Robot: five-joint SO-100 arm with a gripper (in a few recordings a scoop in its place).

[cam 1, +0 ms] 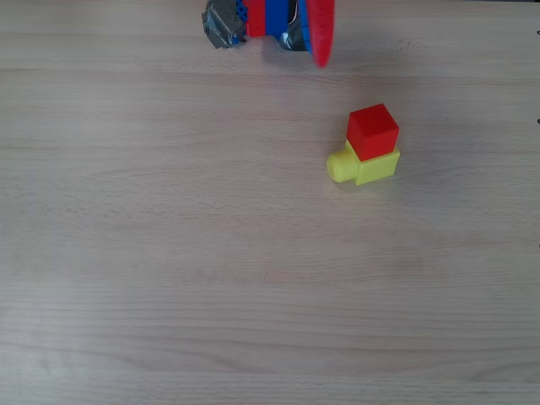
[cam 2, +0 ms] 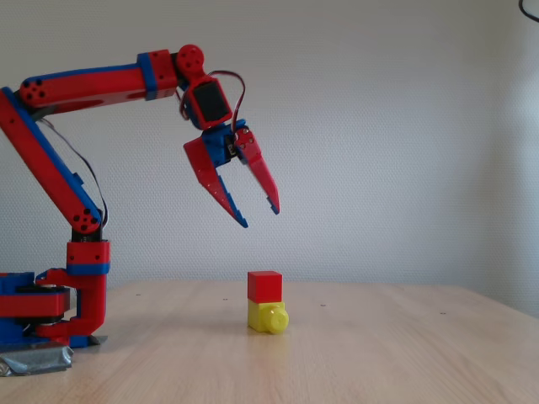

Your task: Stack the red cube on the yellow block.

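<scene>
Fingers (cam 2: pixel 271 189) of the gripper (cam 2: pixel 257 212) are hanging apart and empty above the desk (cam 1: pixel 169 278), while the red cube (cam 1: pixel 373 131) is sitting on the yellow block (cam 1: pixel 364 164) toward the far edge; stacking looks done

Red-and-blue arm (cam 2: pixel 84 151) stands at the left of the wooden worktop (cam 2: pixel 379 353), its base sitting on a patch of grey tape (cam 2: pixel 34 360). Upper link leans up-left, forearm runs roughly level toward the right. Claw (cam 2: pixel 259 215) hangs high in the air, pointing down-right, its two fingers spread with a clear gap and nothing between them. Red cube (cam 2: pixel 264 285) sits squarely on top of the yellow block (cam 2: pixel 265 316), touching. Block rests on the worktop, its round stub facing the camera. Stack lies below the claw, well apart from it. Plain white wall (cam 2: pixel 396 126) behind.
</scene>
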